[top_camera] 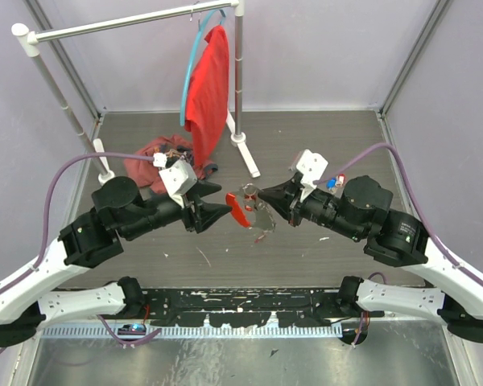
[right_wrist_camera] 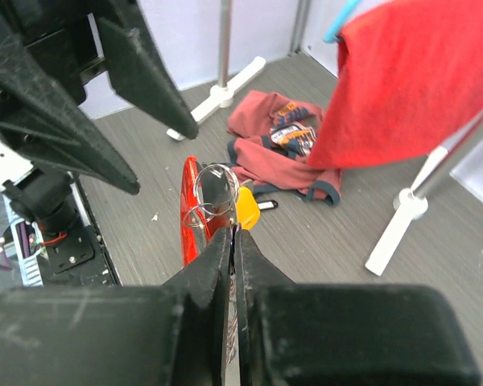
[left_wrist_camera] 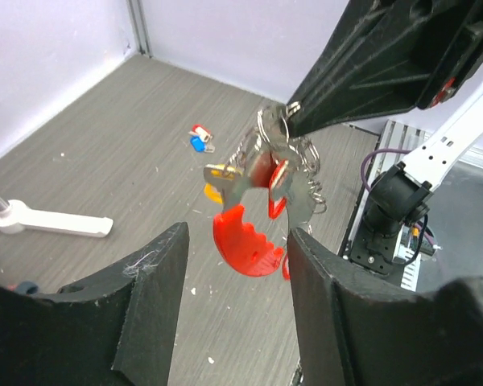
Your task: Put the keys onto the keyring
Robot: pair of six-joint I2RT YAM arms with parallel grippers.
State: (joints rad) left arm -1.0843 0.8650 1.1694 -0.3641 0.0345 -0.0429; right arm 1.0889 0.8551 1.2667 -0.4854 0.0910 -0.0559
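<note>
**Right gripper.** My right gripper (right_wrist_camera: pixel 235 233) has its jaws pressed together on the bunch. It pinches the thin silver metal keyring (right_wrist_camera: pixel 217 189) where the ring meets the fingertips. The bunch hangs in the air above the grey wood-grain table (top_camera: pixel 322 137), near the middle of the scene and between my two arms.

**Left gripper.** My left gripper (left_wrist_camera: pixel 235 265) has its jaws apart. It points right, towards the bunch. In the left wrist view the red oblong tag (left_wrist_camera: pixel 245 241) hangs between the two black fingers (left_wrist_camera: pixel 157 273). I cannot tell whether either finger touches it.

**Bunch.** A silver metal key with a yellow head (left_wrist_camera: pixel 224 178) hangs on the ring, just left of the tag. A silvery bead-like chain (left_wrist_camera: pixel 310 183) dangles on the right side. Further keys overlap in the cluster, and I cannot tell them apart.

**Loose keys.** Two tiny keys with red and blue plastic heads (top_camera: pixel 332 182) lie on the table beside my right wrist, apart from the ring.

**Surroundings.**
- A red cloth on a blue hanger (top_camera: pixel 209 88) hangs from a white rail stand (top_camera: pixel 137 22) at the far side.
- A crumpled red shirt (top_camera: pixel 149 161) lies on the table at far left.
</note>
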